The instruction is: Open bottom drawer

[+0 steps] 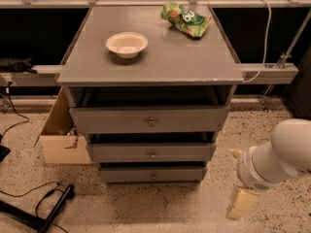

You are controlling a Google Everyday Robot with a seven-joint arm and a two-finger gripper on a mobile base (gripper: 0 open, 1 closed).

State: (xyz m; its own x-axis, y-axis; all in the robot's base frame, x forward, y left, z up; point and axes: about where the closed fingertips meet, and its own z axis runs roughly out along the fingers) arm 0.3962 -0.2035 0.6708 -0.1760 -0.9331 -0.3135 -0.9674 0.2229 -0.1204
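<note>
Claw (241, 204): at 4 o'clock from the cabinet, low over the speckled floor, well apart from every drawer front.
Claw state: released.
Bottom drawer (152, 174): lowest of three grey fronts, at 6 o'clock below the tabletop (160, 62); nothing touches it.
Tabletop load: white bowl (127, 44) toward 10 o'clock, green bag (185, 18) toward 1 o'clock.
Cardboard box (60, 135): on the floor at 9 o'clock, just beside the cabinet.
</note>
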